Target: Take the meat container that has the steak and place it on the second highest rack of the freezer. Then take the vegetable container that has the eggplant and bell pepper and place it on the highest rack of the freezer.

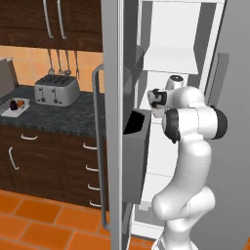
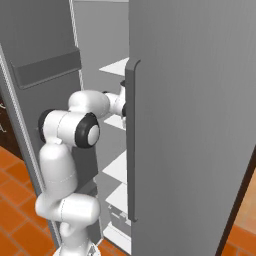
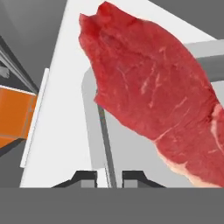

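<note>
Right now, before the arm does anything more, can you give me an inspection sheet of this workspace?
Surface: white shelf inside the open freezer, carrying the meat tray.
Job's things: steak lies in the meat tray; vegetable tray with eggplant and pepper sits on the counter, left of the freezer.
Clutter: toaster on the counter; utensils hang on the wall above it.
Grippers: gripper closed on the thin rim of the meat tray.
Cables: nothing seen.
Surroundings: dark wooden cabinets, orange tiled floor.
</note>
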Tool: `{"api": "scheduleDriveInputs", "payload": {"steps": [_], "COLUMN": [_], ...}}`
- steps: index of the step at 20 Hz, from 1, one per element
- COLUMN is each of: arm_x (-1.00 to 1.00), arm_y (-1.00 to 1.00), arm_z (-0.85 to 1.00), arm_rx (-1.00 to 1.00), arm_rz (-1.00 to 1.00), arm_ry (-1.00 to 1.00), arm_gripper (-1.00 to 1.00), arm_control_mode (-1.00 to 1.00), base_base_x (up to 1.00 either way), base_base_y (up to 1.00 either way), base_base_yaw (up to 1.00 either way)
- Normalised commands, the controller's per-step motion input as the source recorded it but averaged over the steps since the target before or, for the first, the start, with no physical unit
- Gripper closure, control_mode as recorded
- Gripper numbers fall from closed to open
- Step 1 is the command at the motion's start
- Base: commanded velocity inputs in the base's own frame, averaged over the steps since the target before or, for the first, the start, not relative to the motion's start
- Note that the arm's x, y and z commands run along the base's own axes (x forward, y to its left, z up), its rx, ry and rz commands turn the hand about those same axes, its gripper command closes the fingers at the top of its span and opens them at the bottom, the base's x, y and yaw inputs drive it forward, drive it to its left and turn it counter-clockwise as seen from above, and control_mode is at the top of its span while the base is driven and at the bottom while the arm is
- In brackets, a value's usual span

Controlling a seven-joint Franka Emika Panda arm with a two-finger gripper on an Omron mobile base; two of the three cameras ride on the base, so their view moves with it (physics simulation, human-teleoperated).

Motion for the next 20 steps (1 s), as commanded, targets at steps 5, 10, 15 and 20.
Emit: {"api": "scheduleDriveInputs", "payload": {"steps": [5, 10, 15, 20], "arm_x": [0.08, 0.0, 0.0, -0.29], "arm_y": [0.08, 0.03, 0.06, 0.07], "arm_z": [-0.54, -0.02, 0.07, 0.0], "arm_rx": [-0.01, 0.0, -0.03, -0.01], "arm_rz": [0.03, 0.01, 0.0, 0.03], "arm_ry": [0.0, 0.0, -0.01, -0.1], "arm_gripper": [1.0, -1.0, -1.0, -1.0], "arm_control_mode": [-1.0, -1.0, -1.0, -1.0], "base_base_x": [0.0, 0.0, 0.0, 0.0], "base_base_y": [0.0, 0.0, 0.0, 0.0], "base_base_yaw": [0.0, 0.0, 0.0, 0.0]}}
